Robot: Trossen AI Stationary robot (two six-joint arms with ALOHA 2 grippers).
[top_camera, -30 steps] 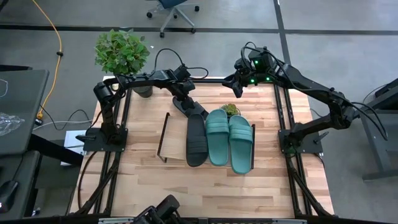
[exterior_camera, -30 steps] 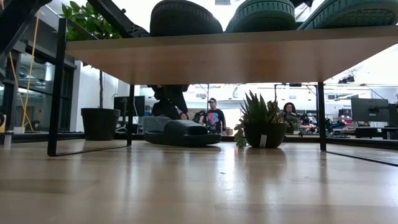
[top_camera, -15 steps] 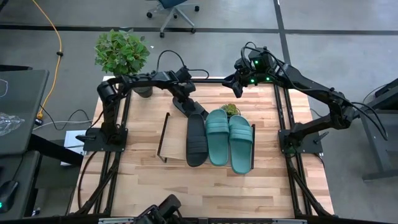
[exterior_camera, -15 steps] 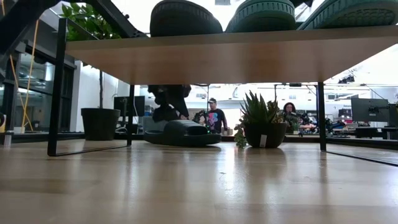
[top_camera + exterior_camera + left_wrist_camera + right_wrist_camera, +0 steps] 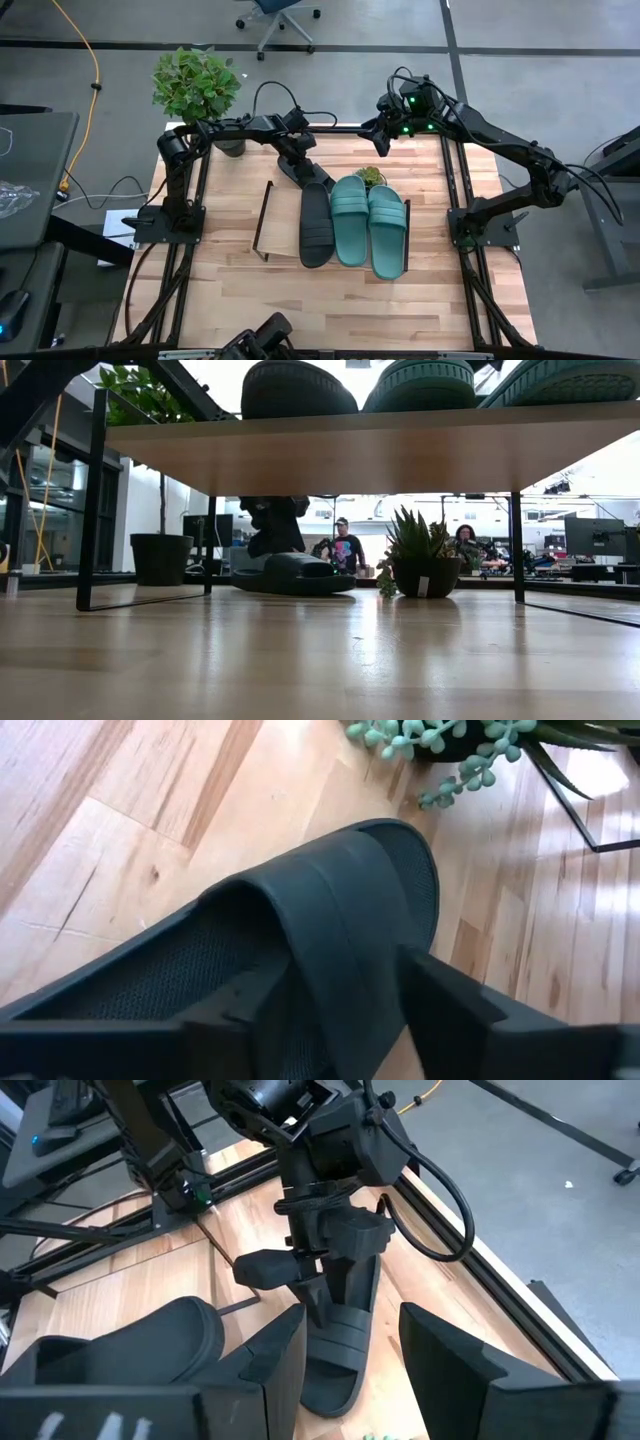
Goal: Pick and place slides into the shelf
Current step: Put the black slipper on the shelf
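Observation:
The shelf (image 5: 281, 214) stands mid-table with one black slide (image 5: 316, 225) and two teal slides (image 5: 350, 220) (image 5: 388, 232) lying on its plank. The second black slide (image 5: 303, 177) lies sole down on the table behind the shelf; it also shows in the low view (image 5: 295, 573). My left gripper (image 5: 297, 158) is open and low over it, with one finger on each side of the strap (image 5: 335, 920). My right gripper (image 5: 381, 140) is open and empty, raised over the far right of the table. My left gripper comes at the black slide from above, pointing down, fingers (image 5: 440, 995) astride its wide strap (image 5: 350, 950). Whether the fingers touch the strap I cannot tell. The slide lies flat on the table.
A small potted succulent (image 5: 370, 177) stands just behind the shelf, right of the black slide. A large potted plant (image 5: 197, 85) is at the far left corner. The shelf's plank is bare at its left end (image 5: 280, 200). People show in the room beyond (image 5: 346, 545).
My left gripper has begun to close over the black slide on the table, its fingers now around the strap. The slide has stayed where it was.

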